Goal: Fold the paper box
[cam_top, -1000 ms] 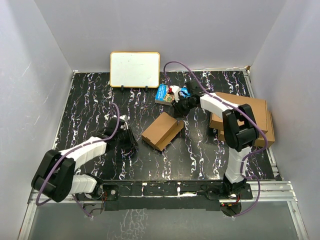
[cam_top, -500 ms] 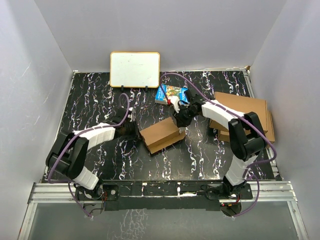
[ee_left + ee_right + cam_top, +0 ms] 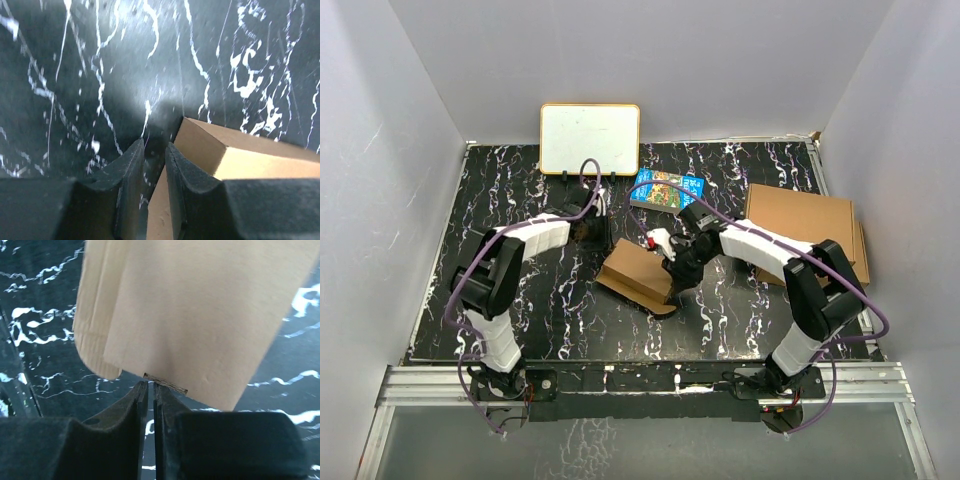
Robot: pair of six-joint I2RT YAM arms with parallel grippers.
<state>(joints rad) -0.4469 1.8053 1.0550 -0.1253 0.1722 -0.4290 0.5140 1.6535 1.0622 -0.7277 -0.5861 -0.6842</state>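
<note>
The paper box [image 3: 638,275], of plain brown cardboard, is found near the middle of the black, white-veined surface [image 3: 510,270], set askew between the two arms. The right claw [image 3: 151,389] is placed at the box's right edge. Its jaws are drawn together to a thin slit, and the corrugated edge of a small tab is seen across their tips, while the box's broad face fills the wrist view above them. The left claw [image 3: 155,162] is placed at the box's far left corner. Its fingers [image 3: 182,175] are held a narrow gap apart, with dark surface and some cardboard seen between the tips, and one finger is laid just beside the cardboard corner. A board [image 3: 590,138] with a white face and yellow frame is propped against the far wall. A blue packet [image 3: 667,189] is seen near it, its print too small to be read. A stack of larger cardboard boxes [image 3: 810,220] is seen at the right.
</note>
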